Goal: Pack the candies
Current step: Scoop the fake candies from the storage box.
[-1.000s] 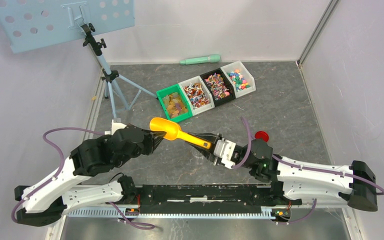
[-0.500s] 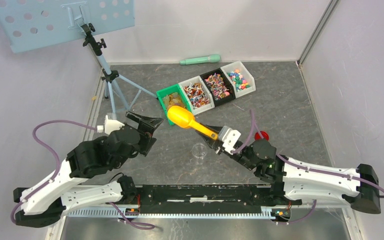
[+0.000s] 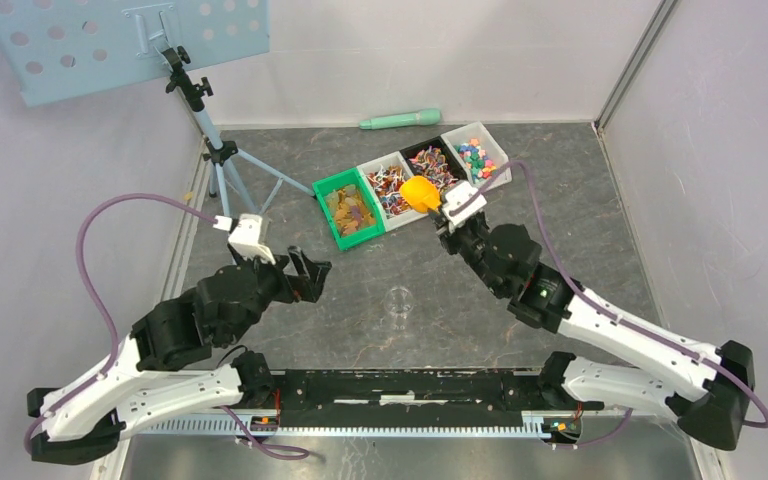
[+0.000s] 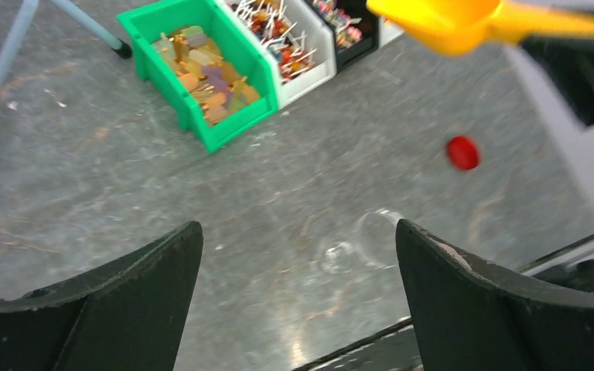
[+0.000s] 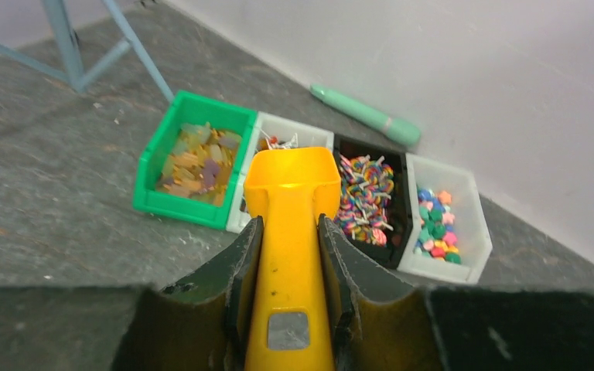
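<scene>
Back wall (image 3: pixel 410 50) stands well behind candies (image 3: pixel 438 168), scoop (image 3: pixel 419 191) overhanging bins' (image 3: pixel 410 222) near edge.

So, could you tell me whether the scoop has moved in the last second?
Yes. The scoop, in the right end effector, went from in front of the green bin back and rightward, over the neighbouring bins.

Multicoloured candies (image 5: pixel 365 195), yellow scoop (image 5: pixel 290 255)

Grey table (image 3: pixel 580 200), four bins (image 5: pixel 182 207), mint marker (image 3: pixel 400 120), tripod (image 3: pixel 222 160), clear jar (image 3: pixel 398 300), red lid (image 4: pixel 462 152)
</scene>
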Motion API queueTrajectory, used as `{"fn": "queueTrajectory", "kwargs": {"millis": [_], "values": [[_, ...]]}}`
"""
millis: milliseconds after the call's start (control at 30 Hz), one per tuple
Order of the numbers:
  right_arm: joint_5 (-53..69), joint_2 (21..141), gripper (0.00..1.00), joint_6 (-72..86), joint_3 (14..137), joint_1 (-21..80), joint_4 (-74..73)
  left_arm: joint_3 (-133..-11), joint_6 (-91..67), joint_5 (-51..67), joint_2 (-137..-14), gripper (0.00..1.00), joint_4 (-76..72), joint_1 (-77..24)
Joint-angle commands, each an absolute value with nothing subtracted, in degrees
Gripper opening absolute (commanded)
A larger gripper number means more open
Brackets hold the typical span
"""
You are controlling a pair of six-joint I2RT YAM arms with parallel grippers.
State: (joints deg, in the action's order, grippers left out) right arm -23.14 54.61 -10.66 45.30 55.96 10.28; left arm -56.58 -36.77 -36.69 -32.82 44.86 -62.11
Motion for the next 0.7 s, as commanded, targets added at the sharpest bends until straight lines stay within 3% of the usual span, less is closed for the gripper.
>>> {"fn": "queueTrajectory", "kwargs": {"millis": [0,467,667], "values": [[-20.76,59.29,0.00,-7.26,52.34,51.93,1.33,-52.14,-18.16,-36.39,-30.60,1.00,41.46,-62.13],[-11.87,81.16,0.00,-2.47,74.92,44.72,-17.62,-43.03,-14.25,-40.92,-14.82,1.00,37.76,-62.14],[-12.83,88.23,0.00,-2.35,78.99,43.40,-17.86,-43.25,-15.29,-44.85,-9.87,1.00,38.42,-62.14]]}}
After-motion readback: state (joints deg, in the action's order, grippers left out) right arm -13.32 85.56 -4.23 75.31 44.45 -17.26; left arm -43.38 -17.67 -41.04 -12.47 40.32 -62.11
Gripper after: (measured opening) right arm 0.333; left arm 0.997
